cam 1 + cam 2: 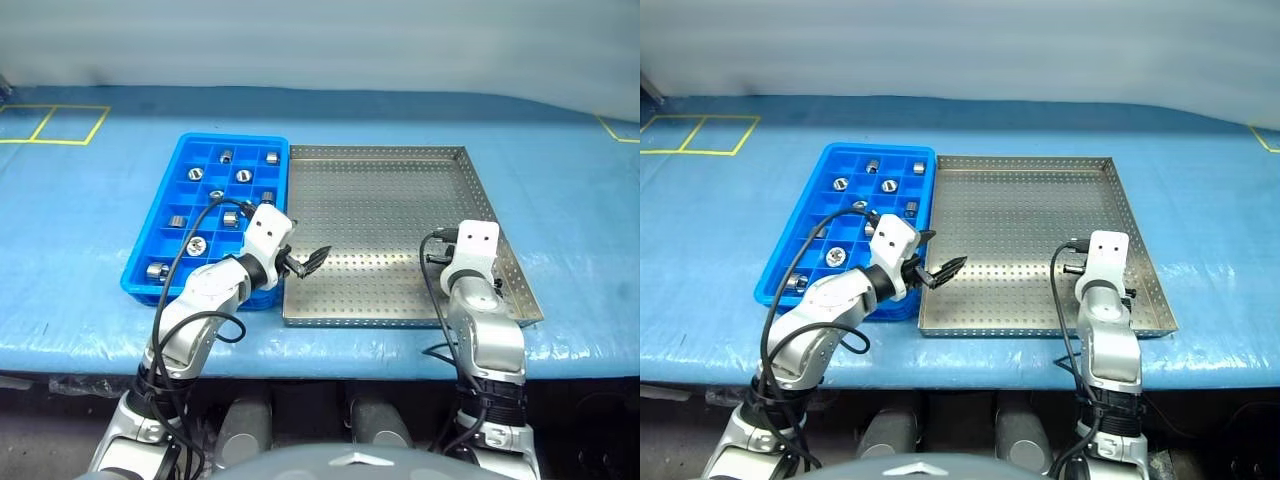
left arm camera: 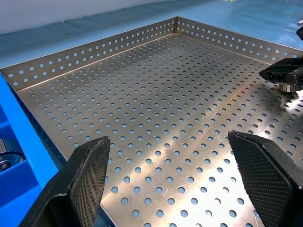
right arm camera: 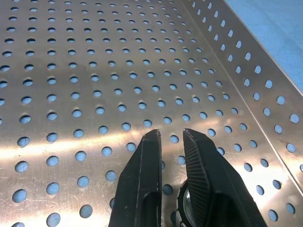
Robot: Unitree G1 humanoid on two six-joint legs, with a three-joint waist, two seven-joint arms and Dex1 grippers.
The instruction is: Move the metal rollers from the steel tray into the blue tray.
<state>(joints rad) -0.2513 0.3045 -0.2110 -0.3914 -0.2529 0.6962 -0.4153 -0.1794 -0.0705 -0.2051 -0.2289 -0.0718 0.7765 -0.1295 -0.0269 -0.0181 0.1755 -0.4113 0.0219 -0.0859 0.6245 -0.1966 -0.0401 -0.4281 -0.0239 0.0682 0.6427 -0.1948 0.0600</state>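
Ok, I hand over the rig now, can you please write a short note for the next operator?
Left gripper: open, holding nothing, over the near left part of the steel tray, beside the blue tray.
Right gripper: shut low over the steel tray's near right part, not gripping the one roller beneath it.
Done: several rollers lie in the blue tray's compartments; no other roller is visible on the steel tray floor.
Left: grip that roller, carry it to a free compartment and release it.

Blue tray (image 1: 140, 265) left of steel tray (image 1: 390, 160), touching; rollers (image 1: 244, 176) in blue tray compartments; both on table (image 1: 560, 180).
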